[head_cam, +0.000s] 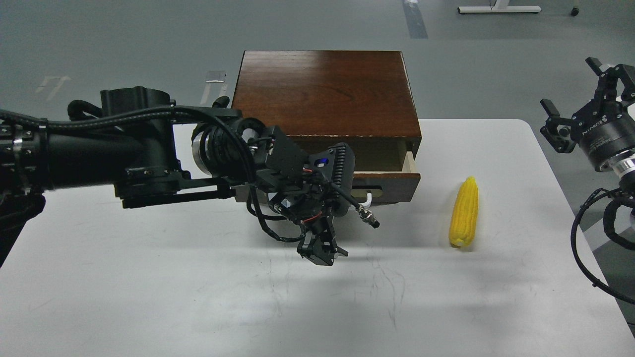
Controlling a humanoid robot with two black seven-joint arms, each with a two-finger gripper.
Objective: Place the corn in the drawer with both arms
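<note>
The corn (464, 212) lies on the white table (198, 297), right of the wooden box (325, 89), its tip pointing away from me. The upper drawer (394, 181) stands partly pulled out, its pale side wall showing. My left gripper (343, 201) is at the drawer's white handle (366, 200) and appears shut on it; the wrist and cables hide most of the fingers and the handle. My right gripper (570, 87) is open and empty, held above the table's right edge, well apart from the corn.
The box stands at the table's far middle edge. My left arm (124, 148) stretches across the left half of the table. Cables (590, 238) hang from the right arm past the right table edge. Grey floor lies beyond.
</note>
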